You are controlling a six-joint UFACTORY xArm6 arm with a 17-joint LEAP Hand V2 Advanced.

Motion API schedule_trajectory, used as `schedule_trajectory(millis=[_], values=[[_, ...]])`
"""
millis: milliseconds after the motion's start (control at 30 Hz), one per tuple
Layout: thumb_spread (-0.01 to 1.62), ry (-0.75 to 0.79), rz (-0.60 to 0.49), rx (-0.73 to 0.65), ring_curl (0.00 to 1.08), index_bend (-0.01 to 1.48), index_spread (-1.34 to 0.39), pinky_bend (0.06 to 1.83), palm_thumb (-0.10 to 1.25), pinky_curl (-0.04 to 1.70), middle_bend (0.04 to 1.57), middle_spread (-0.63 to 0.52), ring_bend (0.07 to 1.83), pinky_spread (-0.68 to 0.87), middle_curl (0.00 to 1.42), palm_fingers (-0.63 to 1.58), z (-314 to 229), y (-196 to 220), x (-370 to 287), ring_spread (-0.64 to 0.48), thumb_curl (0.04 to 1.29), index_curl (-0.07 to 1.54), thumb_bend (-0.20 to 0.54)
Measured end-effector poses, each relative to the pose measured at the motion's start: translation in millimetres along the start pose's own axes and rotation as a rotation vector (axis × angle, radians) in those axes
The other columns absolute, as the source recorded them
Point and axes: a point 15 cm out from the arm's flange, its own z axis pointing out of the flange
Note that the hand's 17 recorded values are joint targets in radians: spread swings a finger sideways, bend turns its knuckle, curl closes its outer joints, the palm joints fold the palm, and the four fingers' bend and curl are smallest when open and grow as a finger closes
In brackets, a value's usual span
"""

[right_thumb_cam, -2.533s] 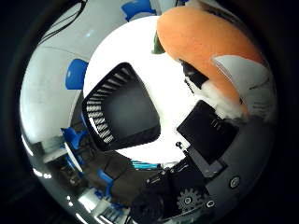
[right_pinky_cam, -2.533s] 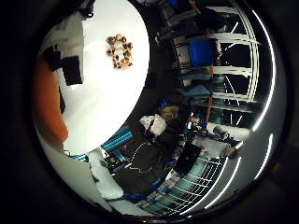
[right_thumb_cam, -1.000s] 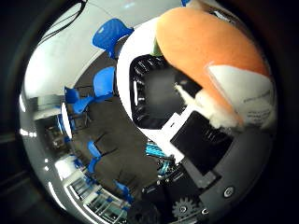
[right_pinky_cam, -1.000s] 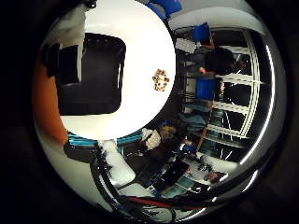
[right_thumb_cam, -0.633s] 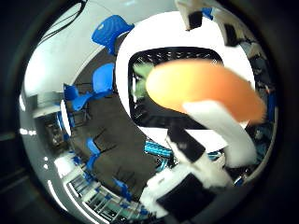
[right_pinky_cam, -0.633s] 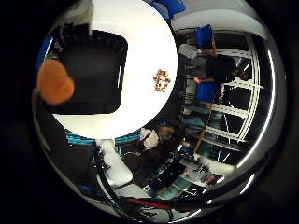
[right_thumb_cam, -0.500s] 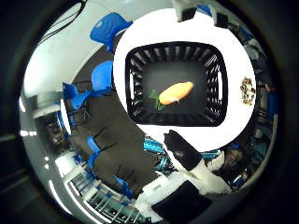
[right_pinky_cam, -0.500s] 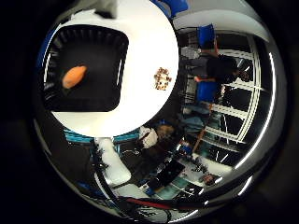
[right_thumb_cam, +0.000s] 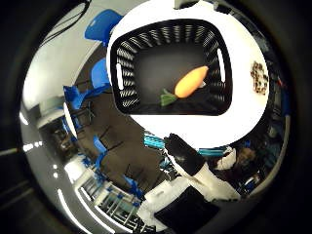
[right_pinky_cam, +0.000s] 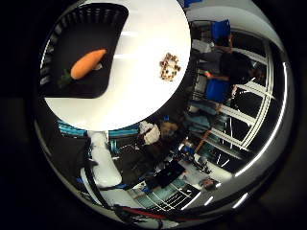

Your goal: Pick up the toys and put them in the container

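I see one round white table (right_pinky_cam: 144, 91), carrying one black slatted basket (right_thumb_cam: 127, 68). One plush carrot (right_thumb_cam: 190, 82), orange with a green top, lies inside it on the floor. One small brown-and-white toy (right_pinky_cam: 169, 66) sits near the table's edge. My hand is empty.

Both palm views look down from well above, sharing the black basket (right_thumb_cam: 127, 73) and white table (right_pinky_cam: 144, 91).

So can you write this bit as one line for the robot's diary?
carrot toy: lying in black basket | small brown toy: on white table, outside basket | hand: empty
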Motion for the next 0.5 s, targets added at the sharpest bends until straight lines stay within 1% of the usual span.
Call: schedule_trajectory(millis=[233, 500], values=[[1.19, -0.039, 0.089, 0.02, 0.25, 0.16, -0.41, 0.43, 0.59, 0.32, 0.21, -0.02, 0.37, 0.41, 0.35, 0.14, 0.7, 27.3, 75.6, 0.18, 0.28, 0.28, -0.018], [1.18, -0.055, 0.164, 0.022, 0.24, 0.16, -0.41, 0.42, 0.58, 0.31, 0.21, -0.02, 0.36, 0.41, 0.34, 0.16, 12.1, 48.6, 137.0, 0.18, 0.27, 0.27, -0.019]])
